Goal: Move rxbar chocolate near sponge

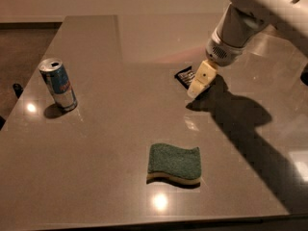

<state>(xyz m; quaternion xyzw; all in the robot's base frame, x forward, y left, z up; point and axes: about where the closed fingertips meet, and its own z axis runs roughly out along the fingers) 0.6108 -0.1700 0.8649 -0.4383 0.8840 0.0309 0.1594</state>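
The rxbar chocolate [184,75], a small black-wrapped bar, lies flat on the table right of centre. My gripper [199,82] comes down from the upper right and sits over the bar's right end, hiding that part of it. The sponge [174,163], dark green on top with a pale yellow layer below, lies flat nearer the front edge, well apart from the bar and the gripper.
A blue-and-silver drink can [58,84] stands upright at the left of the grey table [115,129]. The arm casts a broad shadow [250,129] across the right side. The table's front edge runs just below the sponge.
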